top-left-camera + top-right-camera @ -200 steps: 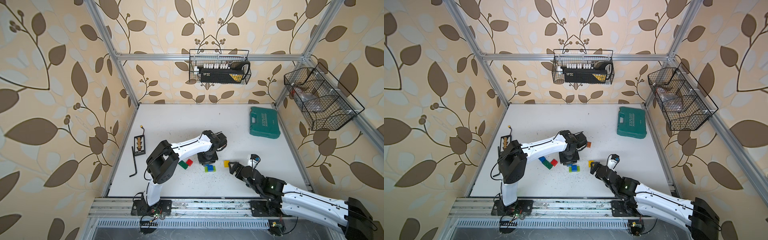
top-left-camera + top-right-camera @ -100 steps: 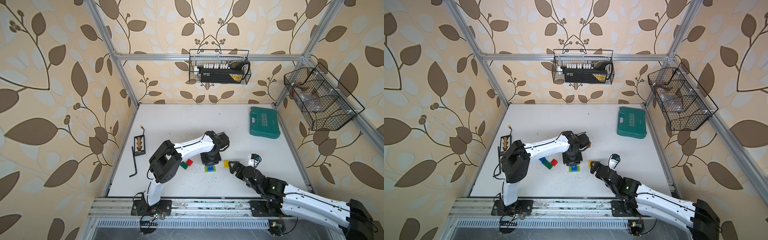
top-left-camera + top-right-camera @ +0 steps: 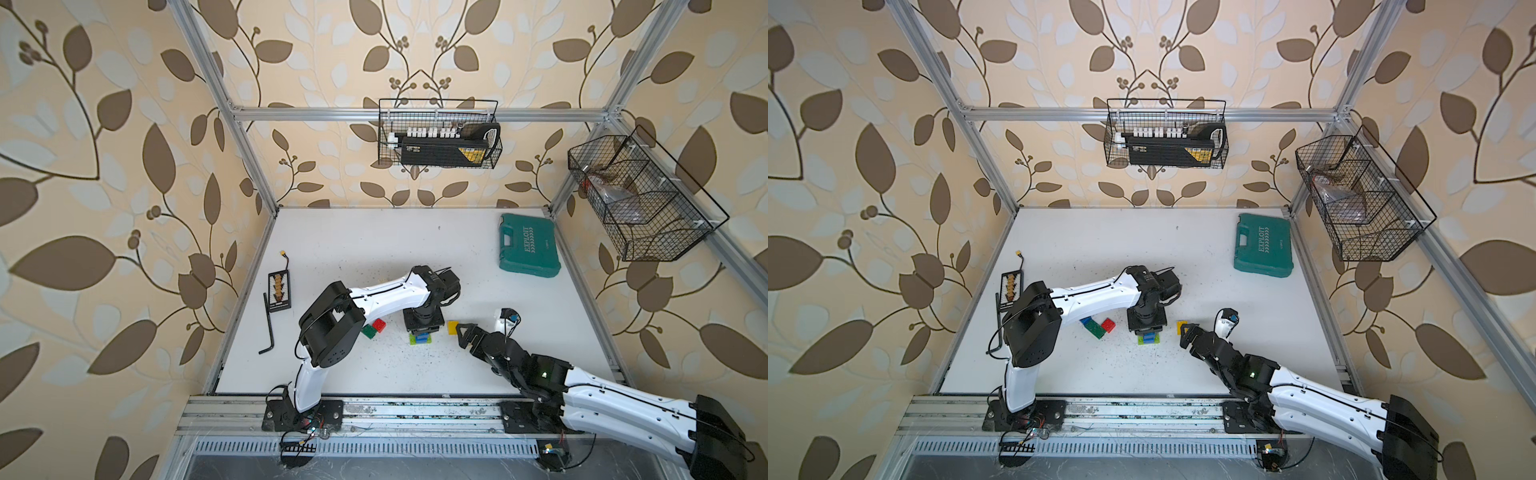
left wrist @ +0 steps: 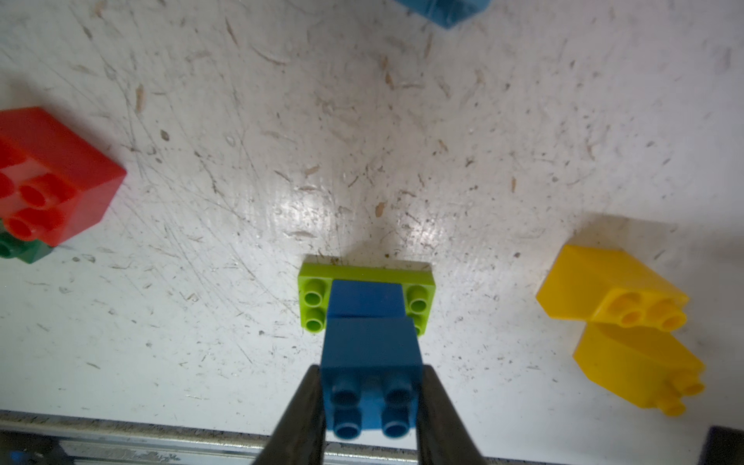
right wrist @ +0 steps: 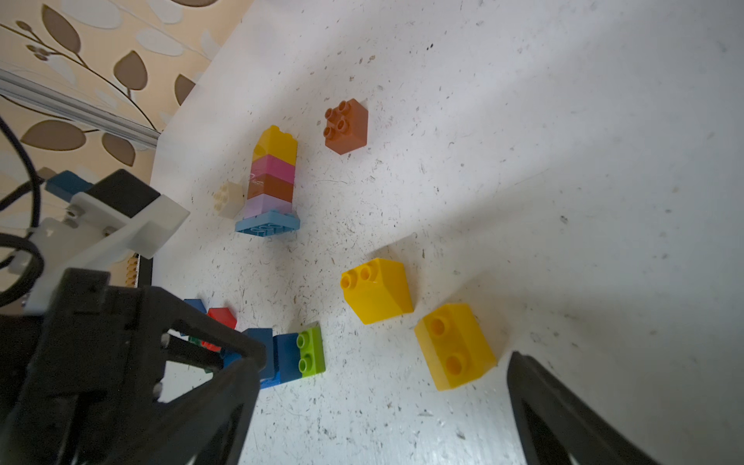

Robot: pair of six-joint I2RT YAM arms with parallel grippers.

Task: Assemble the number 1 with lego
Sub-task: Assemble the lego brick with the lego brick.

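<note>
Left gripper (image 4: 372, 406) clamped on the top blue brick (image 4: 372, 354); right gripper (image 5: 382, 422) spread wide, holding nothing.
The held brick sits stacked on a second blue brick (image 4: 365, 298), which is seated on a lime brick (image 4: 364, 273) flat on the table (image 4: 362, 141), straight below the left gripper. A red brick (image 4: 52, 173) lies off to one side of it. The near yellow brick (image 5: 455, 346) lies just ahead of the right gripper, untouched, with the far yellow brick (image 5: 376, 290) beyond. Farther ahead is a yellow-pink-brown-lilac column (image 5: 271, 177) on a light blue base, possibly lying on its side, though the angle is poor. A brown brick (image 5: 346, 127) and a white brick (image 5: 227, 199) lie beside the column.
</note>
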